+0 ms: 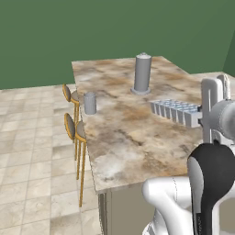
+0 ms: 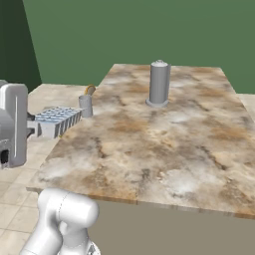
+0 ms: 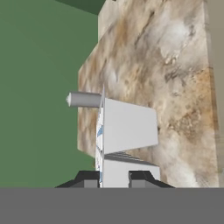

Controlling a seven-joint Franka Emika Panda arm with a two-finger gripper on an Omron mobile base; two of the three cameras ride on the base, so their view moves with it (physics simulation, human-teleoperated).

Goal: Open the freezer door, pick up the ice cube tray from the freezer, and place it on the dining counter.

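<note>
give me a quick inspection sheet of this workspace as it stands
surface: dining counter, brown-beige marble top, beige base.
job's things: ice cube tray held out level above the counter, in the claw; whether it touches the top cannot be told.
clutter: tall grey cylinder upright mid-counter; small grey cup near the edge by the stools.
grippers: claw shut on the tray's near end.
cables: nothing seen.
surroundings: two wooden bar stools beside the counter, tiled floor, green wall.
</note>
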